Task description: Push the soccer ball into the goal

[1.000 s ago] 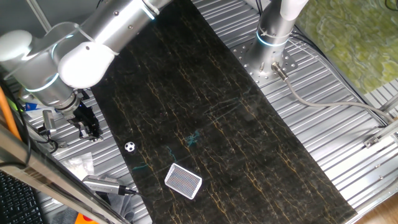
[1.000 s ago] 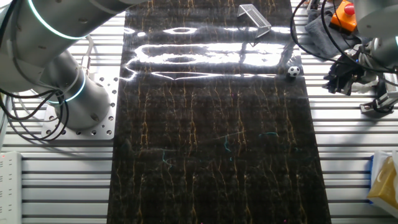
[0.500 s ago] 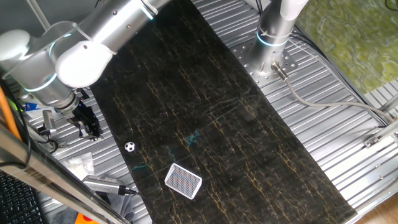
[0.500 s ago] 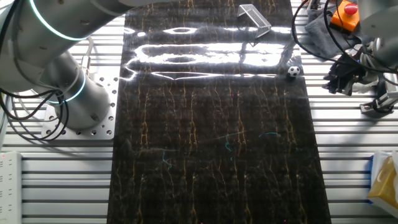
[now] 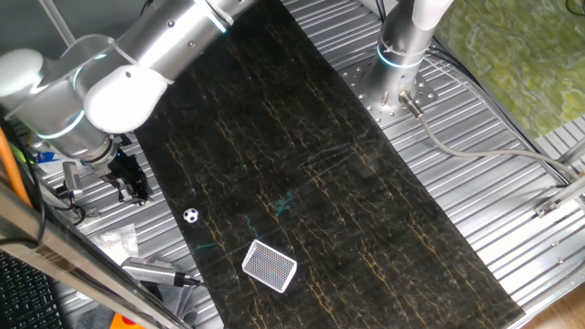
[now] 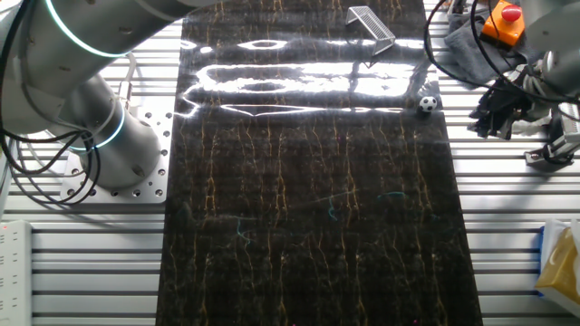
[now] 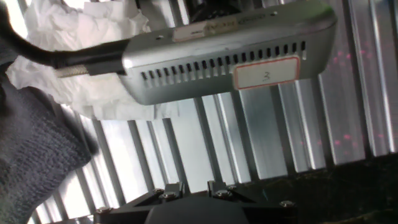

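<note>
Surface (image 6: 317, 226): glossy dark marble-look slab w/ glare; ribbed matt aluminium surround (image 5: 475, 183). Arm (image 5: 137, 64): smooth satin metal.

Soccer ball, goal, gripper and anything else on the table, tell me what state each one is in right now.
soccer ball: resting on the dark mat near its edge, untouched, outside the goal.
goal: lying on the mat, apart from the ball, nothing in it.
gripper: off the mat over the slatted table, holding nothing; open or shut, cannot tell.
grey vented box: lying on the slats, cable attached.

A grey vented box (image 7: 224, 53) lies over crumpled white paper (image 7: 74, 56).
</note>
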